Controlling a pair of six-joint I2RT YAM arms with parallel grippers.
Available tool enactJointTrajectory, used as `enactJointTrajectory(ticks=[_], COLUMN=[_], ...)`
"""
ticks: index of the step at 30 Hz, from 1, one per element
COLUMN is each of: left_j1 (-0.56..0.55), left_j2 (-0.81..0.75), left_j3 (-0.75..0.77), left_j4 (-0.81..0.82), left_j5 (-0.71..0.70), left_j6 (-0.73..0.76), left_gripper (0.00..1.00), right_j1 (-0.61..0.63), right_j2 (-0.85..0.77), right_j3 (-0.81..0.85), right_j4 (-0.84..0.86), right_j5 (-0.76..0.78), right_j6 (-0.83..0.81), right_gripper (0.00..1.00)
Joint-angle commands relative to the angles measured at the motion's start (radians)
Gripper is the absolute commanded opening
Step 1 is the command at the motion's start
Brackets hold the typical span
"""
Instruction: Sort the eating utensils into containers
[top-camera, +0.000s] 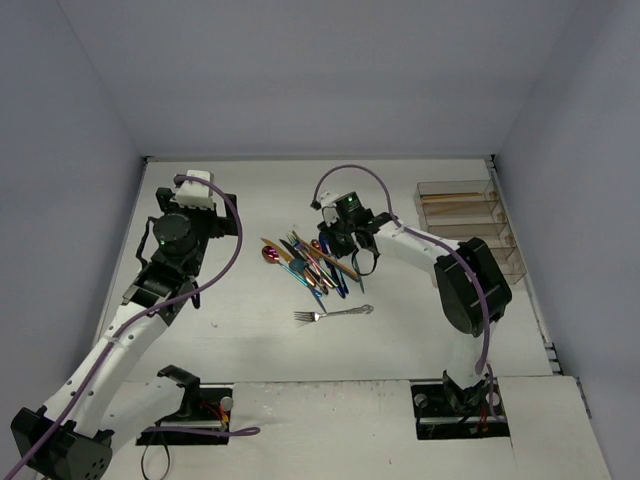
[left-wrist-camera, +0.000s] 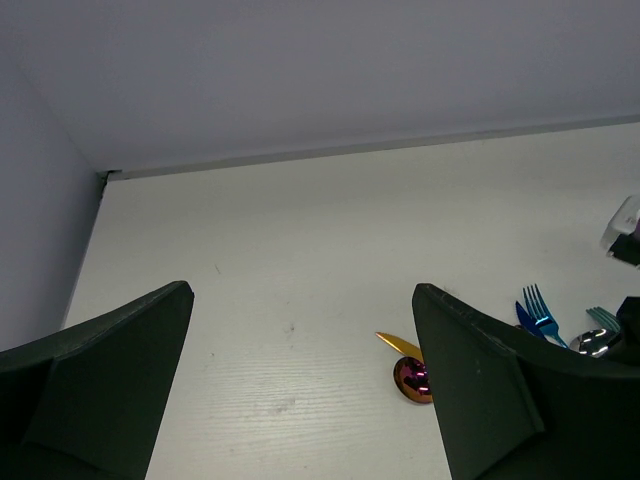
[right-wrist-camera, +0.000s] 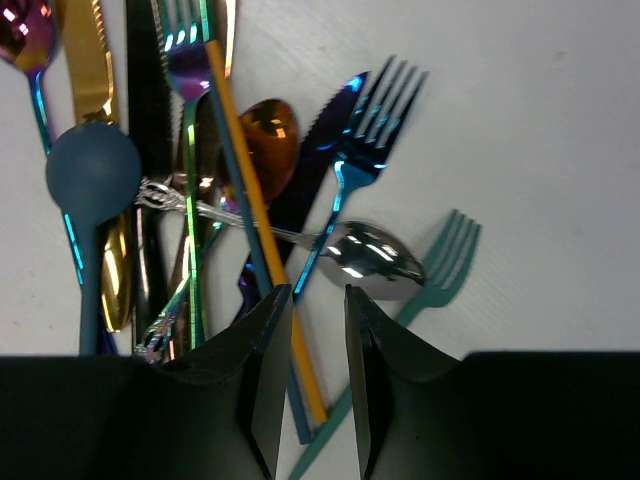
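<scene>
The eating utensils (top-camera: 315, 262) lie in a crossed pile at mid-table, and one silver fork (top-camera: 333, 314) sits apart nearer the arms. My right gripper (top-camera: 352, 255) hangs over the pile's right side. In the right wrist view its jaws (right-wrist-camera: 316, 295) stand a little apart, straddling a yellow handle (right-wrist-camera: 250, 200) just below a silver spoon (right-wrist-camera: 370, 260) and a teal fork (right-wrist-camera: 450, 255). The clear containers (top-camera: 470, 225) line the right edge; the farthest holds gold pieces. My left gripper (left-wrist-camera: 300, 400) is wide open and holds nothing, left of a magenta spoon (left-wrist-camera: 412, 378).
Grey walls close off the back and both sides. A blue fork (right-wrist-camera: 370, 120), a gold knife (right-wrist-camera: 88, 60) and a dark blue round-bowled spoon (right-wrist-camera: 93, 170) overlap in the pile. The right arm's cable loops above the pile.
</scene>
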Motion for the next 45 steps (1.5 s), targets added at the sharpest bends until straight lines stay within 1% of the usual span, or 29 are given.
enactJointTrajectory(ticks=[1,4,7,12,28,39,45], left_j1=[-0.010,-0.012,-0.014,-0.018,-0.020,-0.020,-0.020], left_j2=[0.003,0.004,0.005,0.005,0.003,0.002,0.001], left_j3=[0.007,0.007,0.007,0.007,0.009,0.009,0.009], left_j4=[0.072,0.072,0.072,0.072,0.072,0.072,0.072], left_j5=[0.005,0.004,0.004,0.005,0.009,0.010,0.010], left_j6=[0.002,0.003,0.003,0.003,0.002,0.003,0.004], left_gripper=[0.90,0.90,0.90,0.90,0.90,0.90,0.90], right_j1=[0.038,0.053,0.057,0.059,0.059,0.059,0.059], right_j2=[0.013,0.032,0.055,0.063,0.050,0.049,0.080], right_j3=[0.004,0.010,0.023,0.035,0.049,0.066,0.073], right_j4=[0.007,0.007,0.007,0.005,0.006,0.007,0.007], right_j5=[0.009,0.017,0.024,0.036,0.061,0.031,0.046], right_j6=[-0.033,-0.035,-0.036,-0.036,-0.044,-0.038,-0.044], right_gripper=[0.24,0.22,0.19,0.17,0.16,0.16,0.16])
